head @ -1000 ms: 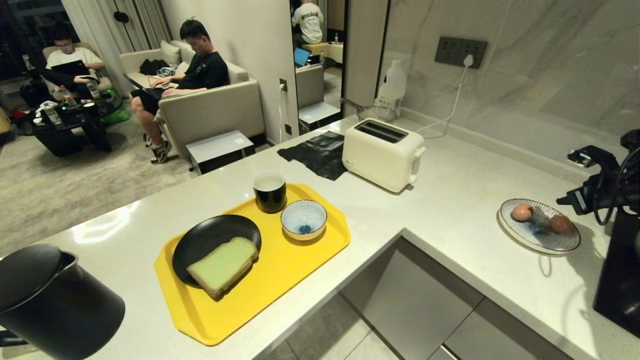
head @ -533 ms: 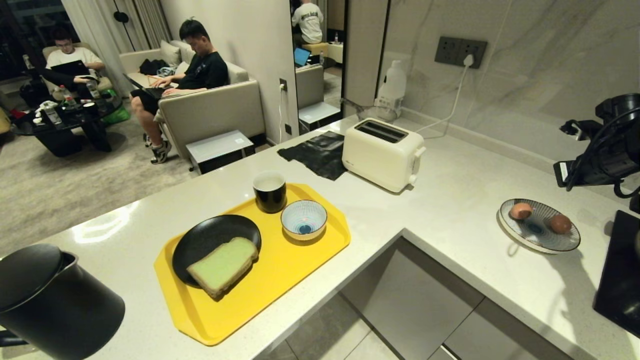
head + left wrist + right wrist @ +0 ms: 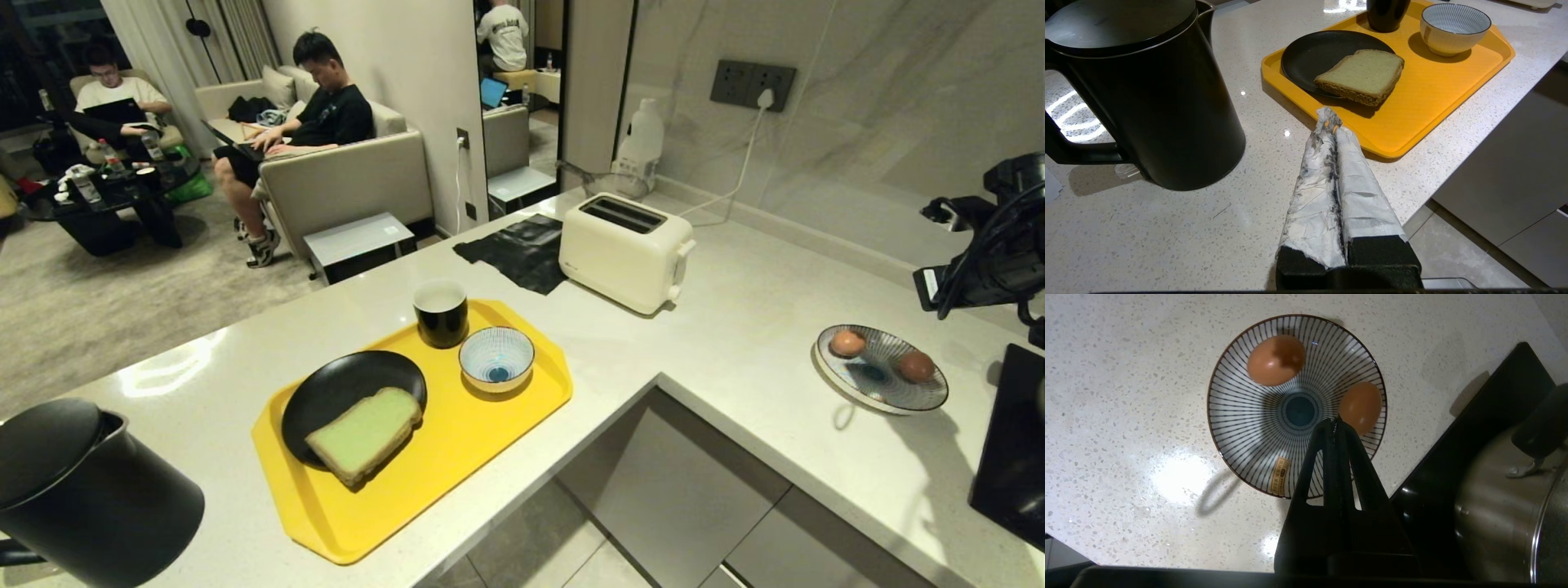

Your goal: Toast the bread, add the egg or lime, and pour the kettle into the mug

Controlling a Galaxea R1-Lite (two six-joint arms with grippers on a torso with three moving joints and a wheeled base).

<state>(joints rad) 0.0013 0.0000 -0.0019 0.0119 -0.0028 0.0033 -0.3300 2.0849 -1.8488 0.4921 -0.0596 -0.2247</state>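
The bread (image 3: 365,433) lies on a black plate (image 3: 343,388) on the yellow tray (image 3: 457,457), with the black mug (image 3: 441,313) at the tray's far corner. The black kettle (image 3: 82,490) stands at the near left. Two brown eggs (image 3: 1276,360) (image 3: 1360,406) rest on a striped plate (image 3: 1249,416) at the right. My right gripper (image 3: 1336,420) hangs shut and empty high over that plate. Wrapped in white tape, my left gripper (image 3: 1327,118) is parked shut between the kettle (image 3: 1139,90) and the tray. The cream toaster (image 3: 624,251) stands behind the tray. No lime is in view.
A striped bowl (image 3: 496,358) sits on the tray beside the mug. A black cloth (image 3: 522,249) lies left of the toaster. A steel pot (image 3: 1506,514) stands on a black cooktop (image 3: 1008,441) right of the eggs. The counter has an inner corner edge. People sit beyond.
My right arm has lifted from just above the egg plate to higher and farther right, and its wrist has turned. Everything on the counter stays where it was.
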